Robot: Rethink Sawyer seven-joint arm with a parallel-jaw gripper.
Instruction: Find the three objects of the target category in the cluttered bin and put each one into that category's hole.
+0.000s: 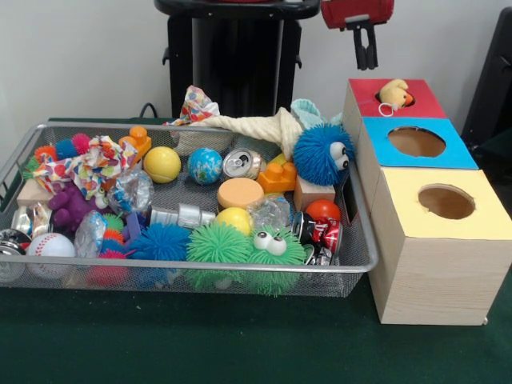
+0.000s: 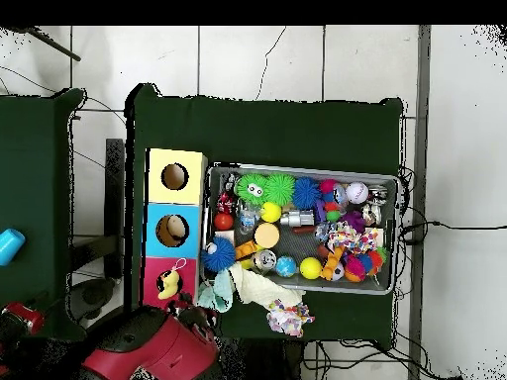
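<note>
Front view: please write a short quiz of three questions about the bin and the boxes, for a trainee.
1. True or false: the plush toy sits in the hole of the blue box.
2. Choose one: which box is nearest to the gripper? A. red box B. blue box C. yellow box
3. Fill the gap: in the front view, the baseball lies at the ___ end of the bin, far from the boxes.

Key: 1. False, it sits in the red box's hole. 2. A. 3. left.
</note>
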